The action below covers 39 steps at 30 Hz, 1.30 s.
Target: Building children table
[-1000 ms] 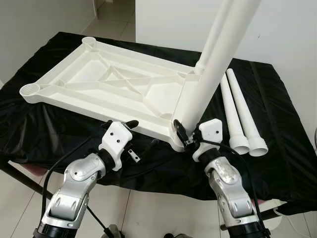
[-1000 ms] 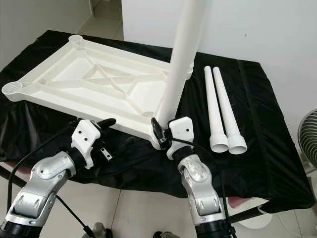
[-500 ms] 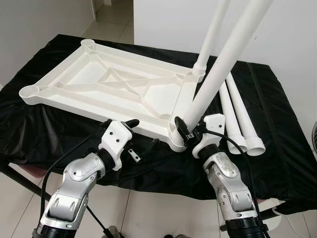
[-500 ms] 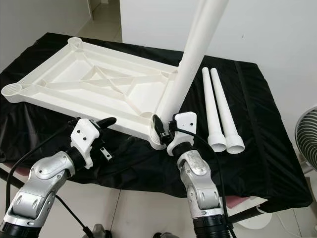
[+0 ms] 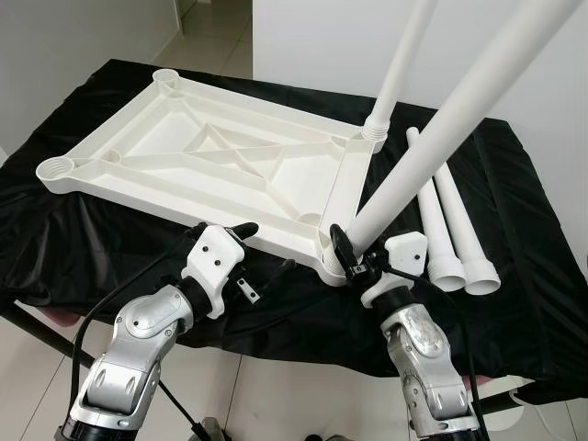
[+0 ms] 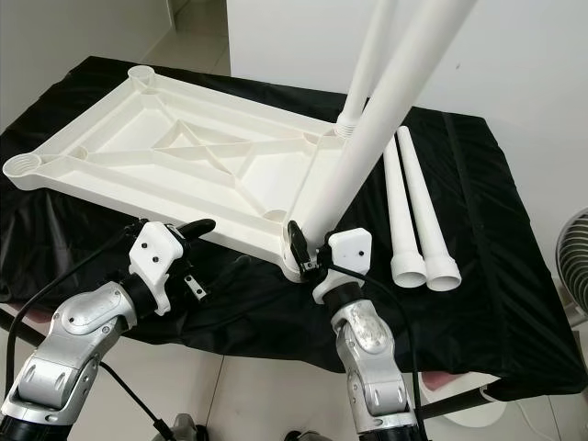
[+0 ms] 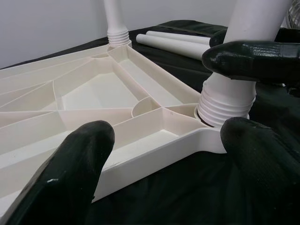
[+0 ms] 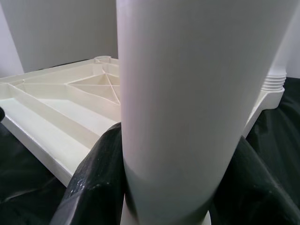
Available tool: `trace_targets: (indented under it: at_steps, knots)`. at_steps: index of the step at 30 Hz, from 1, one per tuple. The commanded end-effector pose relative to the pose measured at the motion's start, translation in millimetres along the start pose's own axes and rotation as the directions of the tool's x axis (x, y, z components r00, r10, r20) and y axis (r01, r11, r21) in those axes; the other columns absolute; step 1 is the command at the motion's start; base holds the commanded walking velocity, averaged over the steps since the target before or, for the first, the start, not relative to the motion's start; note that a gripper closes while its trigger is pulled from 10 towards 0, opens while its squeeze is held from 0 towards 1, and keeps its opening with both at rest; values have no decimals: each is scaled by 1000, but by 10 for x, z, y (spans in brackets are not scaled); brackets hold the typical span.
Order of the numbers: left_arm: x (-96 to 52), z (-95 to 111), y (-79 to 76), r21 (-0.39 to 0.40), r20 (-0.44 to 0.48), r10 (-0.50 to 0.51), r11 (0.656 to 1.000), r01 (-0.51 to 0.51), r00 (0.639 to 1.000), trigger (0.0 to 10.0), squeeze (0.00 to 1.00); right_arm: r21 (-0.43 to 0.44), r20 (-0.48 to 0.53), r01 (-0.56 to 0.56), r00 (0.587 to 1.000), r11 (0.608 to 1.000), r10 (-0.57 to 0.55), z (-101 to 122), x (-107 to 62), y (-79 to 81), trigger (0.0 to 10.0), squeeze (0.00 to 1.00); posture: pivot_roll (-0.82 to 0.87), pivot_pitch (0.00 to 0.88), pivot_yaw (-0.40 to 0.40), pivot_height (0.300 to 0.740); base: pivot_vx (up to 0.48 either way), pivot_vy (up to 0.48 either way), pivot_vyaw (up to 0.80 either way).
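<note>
Overhead and wrist views of a children's table under assembly. The worktop (image 5: 83,230), draped in black cloth, carries the white tabletop (image 5: 211,165) lying upside down, its ribbed underside facing up, with round leg sockets at the corners.

Left: the left tool (image 5: 241,241) sits at the near long edge of the tabletop — its two black fingers (image 7: 75,164) are spread apart and hold nothing; in the left wrist view they frame the edge of the tabletop without clearly touching it.

Centre: a far leg (image 5: 397,69) stands in the socket at the far right corner, its ribbed base seated in the socket and the shaft rising out of the top of the picture.

Centre right: the near leg (image 5: 441,138) has its ribbed lower end in the near right corner socket and leans away to the right, tilted rather than upright. The right tool (image 5: 354,260) is closed around the base of this leg — in the right wrist view one black finger lies against each side of the white shaft.

Right: two spare legs (image 5: 450,230) lie side by side on the cloth, touching each other, their wide open ends toward the near edge of the worktop, just beside the tilted leg.
</note>
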State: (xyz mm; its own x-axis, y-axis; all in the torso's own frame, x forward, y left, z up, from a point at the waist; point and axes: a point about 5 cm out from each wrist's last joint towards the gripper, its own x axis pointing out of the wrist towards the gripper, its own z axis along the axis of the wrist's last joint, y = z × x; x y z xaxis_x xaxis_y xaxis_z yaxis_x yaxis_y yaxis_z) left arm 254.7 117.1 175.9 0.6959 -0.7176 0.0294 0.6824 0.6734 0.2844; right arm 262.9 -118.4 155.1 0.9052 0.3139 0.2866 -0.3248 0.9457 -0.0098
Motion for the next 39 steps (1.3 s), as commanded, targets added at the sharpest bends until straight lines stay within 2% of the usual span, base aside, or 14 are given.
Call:
trace_targets:
  at_steps: [1, 7, 11, 18, 23, 30, 34, 36, 38, 39]
  knots:
    - [-7, -2, -23, -11, -6, -19, 1000, 19, 1000, 10000, 0, -26, -88, 14, 996, 1000, -16, -133, -48, -37, 10000, 0, 186, 135, -32, 740, 0, 0, 0]
    - [-9, 5, -16, -11, -8, -21, 1000, 21, 1000, 10000, 0, -78, -185, -4, 983, 997, -10, -212, 24, -20, 10000, 0, 188, 138, -30, 740, 0, 0, 0]
    - [-17, 11, -14, -10, -10, -20, 1000, 20, 1000, 10000, 0, -105, -238, -93, 969, 990, 66, -198, 109, 34, 10000, 0, 192, 142, -30, 740, 0, 0, 0]
    - [-19, 15, -4, -8, -10, -16, 1000, 15, 1000, 10000, 0, -101, -240, -137, 965, 985, 109, -189, 144, 53, 10000, 0, 195, 142, -33, 740, 0, 0, 0]
    - [-18, 20, -2, -9, -9, -14, 1000, 14, 1000, 10000, 0, -184, -241, -196, 959, 963, 150, -173, 175, 46, 10000, 0, 197, 141, -34, 740, 0, 0, 0]
    - [-19, 28, 8, -8, -7, -11, 1000, 11, 1000, 10000, 0, -228, -219, -219, 961, 949, 170, -169, 113, 66, 10000, 0, 197, 143, -32, 740, 0, 0, 0]
    - [-21, 30, -2, -9, -7, -15, 1000, 15, 1000, 10000, 0, -184, -214, -183, 966, 966, 142, -194, 64, 48, 10000, 0, 191, 145, -28, 740, 0, 0, 0]
    - [-14, 32, -2, -11, -6, -18, 1000, 18, 1000, 10000, 0, -81, -222, -102, 972, 991, 82, -209, 73, -18, 10000, 0, 188, 145, -26, 740, 0, 0, 0]
    - [-14, 32, -2, -11, -6, -18, 1000, 18, 1000, 10000, 0, -81, -222, -102, 972, 991, 82, -209, 73, -18, 10000, 0, 188, 145, -26, 740, 0, 0, 0]
    - [-8, 34, -1, -11, -5, -21, 1000, 21, 1000, 10000, 0, -23, -237, -38, 971, 999, 32, -228, 84, -84, 10000, 0, 187, 145, -25, 740, 0, 0, 0]
